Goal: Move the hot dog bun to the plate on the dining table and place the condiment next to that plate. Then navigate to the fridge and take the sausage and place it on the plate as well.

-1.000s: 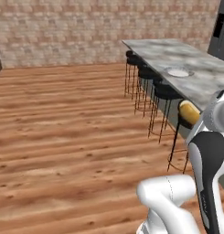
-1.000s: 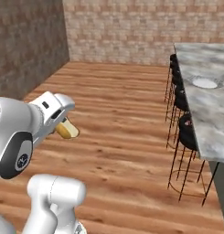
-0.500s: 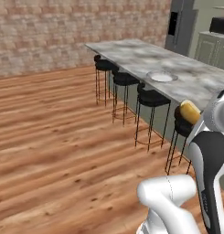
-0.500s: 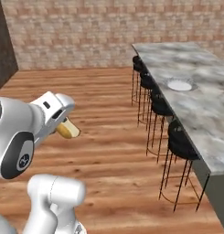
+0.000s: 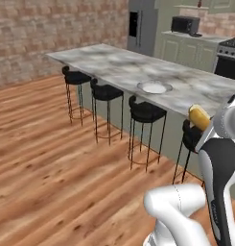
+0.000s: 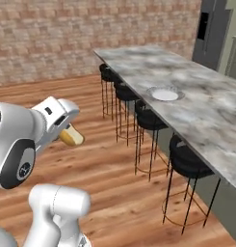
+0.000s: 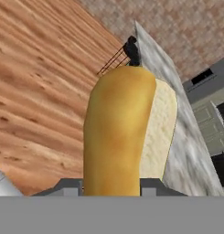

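Marble dining table [image 5: 114, 65] with plate [image 5: 154, 87] flanks wooden floor [image 5: 47, 158]; claw [image 7: 111, 185] grips hot dog bun [image 7: 118, 132].

Arm links [image 5: 179, 204]: glossy white, rounded tubular shells.
Joint section [image 5: 219, 163]: dark grey-black cover between white shells, faint pale lettering along it.
Joint cap [image 6: 18, 164]: black round disc, small white emblem.
Hand housing [image 6: 54, 116]: white, boxy, two small dark marks.

stools [image 5: 146, 111]: black, four in row | microwave [image 5: 185, 24]: counter, far
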Robot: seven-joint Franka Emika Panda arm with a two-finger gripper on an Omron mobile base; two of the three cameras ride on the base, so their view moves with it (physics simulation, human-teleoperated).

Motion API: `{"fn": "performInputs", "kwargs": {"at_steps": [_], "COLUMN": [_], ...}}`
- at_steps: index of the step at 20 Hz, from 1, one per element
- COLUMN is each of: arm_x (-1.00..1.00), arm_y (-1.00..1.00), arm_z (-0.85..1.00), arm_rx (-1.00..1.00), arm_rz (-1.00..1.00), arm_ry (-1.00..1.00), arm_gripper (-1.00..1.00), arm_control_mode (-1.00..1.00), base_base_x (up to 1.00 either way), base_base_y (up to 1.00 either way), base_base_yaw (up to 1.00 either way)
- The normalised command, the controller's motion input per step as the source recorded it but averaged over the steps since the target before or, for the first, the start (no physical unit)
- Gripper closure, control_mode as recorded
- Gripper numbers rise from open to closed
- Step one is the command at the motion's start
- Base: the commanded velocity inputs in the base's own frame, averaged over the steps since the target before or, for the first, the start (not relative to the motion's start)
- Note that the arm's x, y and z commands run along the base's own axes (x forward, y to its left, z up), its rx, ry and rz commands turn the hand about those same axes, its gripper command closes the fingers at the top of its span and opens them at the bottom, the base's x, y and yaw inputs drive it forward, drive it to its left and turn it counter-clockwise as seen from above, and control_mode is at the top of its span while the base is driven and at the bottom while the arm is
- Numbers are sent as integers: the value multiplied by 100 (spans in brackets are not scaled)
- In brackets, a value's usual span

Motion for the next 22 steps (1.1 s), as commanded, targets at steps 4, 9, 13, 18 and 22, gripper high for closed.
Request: {"fn": "performInputs", "kwargs": {"at_steps": [4, 9, 13, 18, 22], "arm_x": [0, 0, 0, 0, 0], "arm_y": [0, 0, 0, 0, 0], "arm_z": [0, 0, 0, 0, 0], "arm_rx": [0, 0, 0, 0, 0], "arm_rz": [0, 0, 0, 0, 0], "arm_ry": [0, 0, 0, 0, 0], "arm_gripper": [100, 100, 100, 100, 100], "arm_control_mode": [100, 100, 100, 100, 100], "base_base_x": [82, 83, 80, 80, 85], "base_base_y": [72, 78, 79, 78, 65], "base_base_yaw": [-49, -50, -51, -50, -49]}}
